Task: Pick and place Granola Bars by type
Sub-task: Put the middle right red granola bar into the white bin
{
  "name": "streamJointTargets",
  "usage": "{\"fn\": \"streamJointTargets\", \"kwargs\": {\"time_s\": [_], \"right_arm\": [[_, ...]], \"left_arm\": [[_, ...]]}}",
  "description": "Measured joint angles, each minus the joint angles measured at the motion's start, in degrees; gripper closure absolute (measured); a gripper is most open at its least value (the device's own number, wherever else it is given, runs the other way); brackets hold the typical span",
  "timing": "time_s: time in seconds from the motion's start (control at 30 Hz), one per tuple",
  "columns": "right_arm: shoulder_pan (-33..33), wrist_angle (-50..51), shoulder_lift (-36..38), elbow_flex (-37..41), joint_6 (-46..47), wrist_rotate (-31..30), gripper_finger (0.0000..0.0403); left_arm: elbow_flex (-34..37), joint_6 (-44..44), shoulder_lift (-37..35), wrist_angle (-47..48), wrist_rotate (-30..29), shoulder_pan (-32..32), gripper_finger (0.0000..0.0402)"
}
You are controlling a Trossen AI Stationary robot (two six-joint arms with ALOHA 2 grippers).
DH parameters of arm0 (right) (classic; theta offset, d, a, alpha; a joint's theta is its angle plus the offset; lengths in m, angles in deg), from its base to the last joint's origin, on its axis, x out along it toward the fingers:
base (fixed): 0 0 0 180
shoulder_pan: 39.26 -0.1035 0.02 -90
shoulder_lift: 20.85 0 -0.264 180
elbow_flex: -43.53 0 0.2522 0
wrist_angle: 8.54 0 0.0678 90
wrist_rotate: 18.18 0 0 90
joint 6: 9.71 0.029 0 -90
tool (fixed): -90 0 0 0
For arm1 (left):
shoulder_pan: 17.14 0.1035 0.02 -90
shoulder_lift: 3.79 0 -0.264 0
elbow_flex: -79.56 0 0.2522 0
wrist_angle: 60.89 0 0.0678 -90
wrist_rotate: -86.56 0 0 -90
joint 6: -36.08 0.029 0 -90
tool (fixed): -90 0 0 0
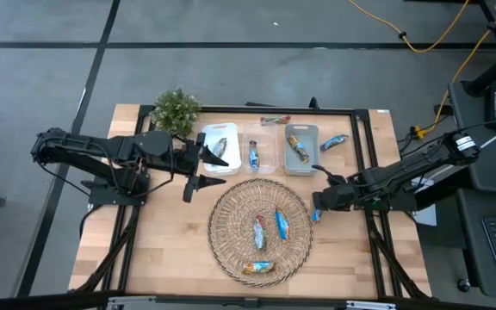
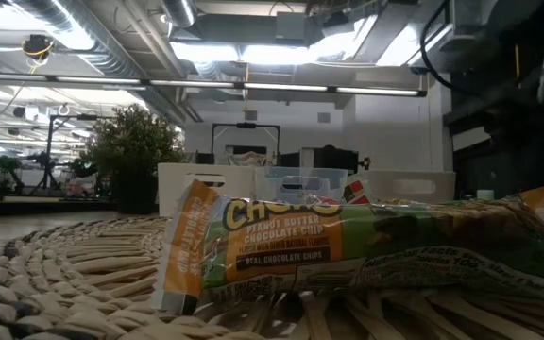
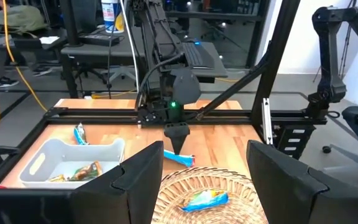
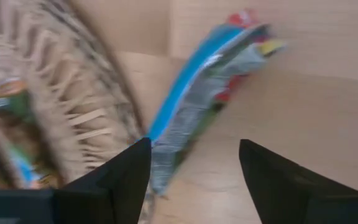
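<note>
Three granola bars [image 1: 269,232] are seen lying inside the round wicker tray [image 1: 222,245], which is taken as the landmark at the centre of the wooden table [image 1: 153,250]. Beyond the tray's far rim three plastic bins [image 1: 257,148] are lined up, each with a bar inside; two more bars are left on the bare wood around the bins, and a small potted plant [image 1: 176,108] is set beside the leftmost bin. A blue bar [image 4: 191,106] is found on the table touching the tray's right rim. The right gripper [image 1: 318,203] is held low over that blue bar, its fingers spread apart with nothing between them. The left gripper [image 1: 198,171] is parked just off the tray's far-left rim, near the leftmost bin, its fingers likewise spread and empty. From table height, a green-and-orange bar [image 2: 348,247] on the tray fills the lower right of the view.
</note>
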Motion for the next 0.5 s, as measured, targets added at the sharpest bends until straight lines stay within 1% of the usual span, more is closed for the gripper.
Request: {"fn": "streamJointTargets", "kwargs": {"time_s": [0.13, 0.2, 0.37, 0.5], "right_arm": [[0.04, -4.57, 0.0, -0.04, -0.07, -1.5, 0.016], [0.04, -3.68, 0.0, -0.04, -0.04, -2.54, 0.016], [0.06, 2.81, -0.91, -0.02, 0.0, -2.53, 0.016], [0.06, 0.92, -3.57, -0.02, -0.07, -2.3, 0.016]], "left_arm": [[0.0, -0.42, 0.0, -0.02, 0.0, 0.0, 0.018], [0.0, -0.42, 0.0, -0.05, -0.02, 0.0, 0.018], [0.0, -0.53, 0.0, -0.26, -0.11, 0.0, 0.018], [0.0, -1.22, 0.0, -0.29, -0.15, 0.0, 0.018]]}}
